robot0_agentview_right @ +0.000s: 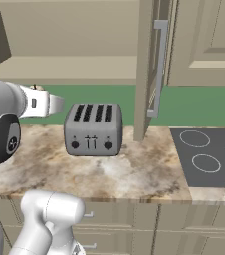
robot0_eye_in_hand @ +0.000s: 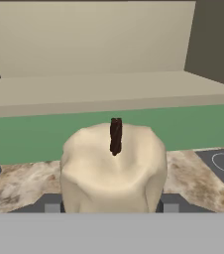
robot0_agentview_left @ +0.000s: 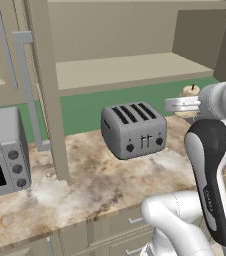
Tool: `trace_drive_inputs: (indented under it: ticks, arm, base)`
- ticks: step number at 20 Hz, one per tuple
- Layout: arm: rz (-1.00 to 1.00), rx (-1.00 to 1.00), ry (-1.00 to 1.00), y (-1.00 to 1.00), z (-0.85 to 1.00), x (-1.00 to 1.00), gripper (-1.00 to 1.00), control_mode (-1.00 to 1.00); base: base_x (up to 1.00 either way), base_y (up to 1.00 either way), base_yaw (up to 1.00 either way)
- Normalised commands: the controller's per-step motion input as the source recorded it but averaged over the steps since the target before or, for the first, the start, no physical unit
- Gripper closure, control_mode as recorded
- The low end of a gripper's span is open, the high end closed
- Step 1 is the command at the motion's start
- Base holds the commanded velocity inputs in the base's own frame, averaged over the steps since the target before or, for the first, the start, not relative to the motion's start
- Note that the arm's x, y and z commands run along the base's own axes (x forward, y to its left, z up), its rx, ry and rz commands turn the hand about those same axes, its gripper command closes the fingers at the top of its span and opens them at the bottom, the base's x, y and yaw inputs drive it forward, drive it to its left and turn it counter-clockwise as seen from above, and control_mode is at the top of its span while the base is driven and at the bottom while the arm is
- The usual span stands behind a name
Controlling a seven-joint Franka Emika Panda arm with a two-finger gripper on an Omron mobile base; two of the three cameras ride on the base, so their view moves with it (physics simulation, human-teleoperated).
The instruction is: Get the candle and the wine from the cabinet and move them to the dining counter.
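Marbled worktop (robot0_agentview_left: 100,185) carried a toaster (robot0_agentview_left: 134,129); right of the toaster, the end effector (robot0_eye_in_hand: 113,207) clasped a cream candle (robot0_eye_in_hand: 113,168) between its fingertips.

Big cream candle (robot0_eye_in_hand: 113,168) with a dark wick sits dead center at the bottom, jaws hugging it on both sides. Marbled worktop (robot0_eye_in_hand: 20,181) behind it, green backsplash (robot0_eye_in_hand: 193,126) mid-frame, beige cabinet (robot0_eye_in_hand: 99,89) shelf across the top.
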Motion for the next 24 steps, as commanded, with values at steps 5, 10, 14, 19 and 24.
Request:
trace_drive_inputs:
  ticks: [5, 10, 14, 19, 24]
  arm:
    - [0.00, 0.00, 0.00, 0.00, 0.00, 0.00, 1.00, 1.00]
    - [0.00, 0.00, 0.00, 0.00, 0.00, 0.00, 1.00, 1.00]
    - [0.00, 0.00, 0.00, 0.00, 0.00, 0.00, 1.00, 1.00]
    - [0.00, 0.00, 0.00, 0.00, 0.00, 0.00, 1.00, 1.00]
    - [0.00, 0.00, 0.00, 0.00, 0.00, 0.00, 1.00, 1.00]
  base:
    - [-0.33, -0.05, 0.00]
    - [-0.97, -0.20, 0.00]
    - [-1.00, -0.31, 0.00]
    - [-0.94, -0.21, 0.19]
    - [-0.41, 0.00, 0.95]
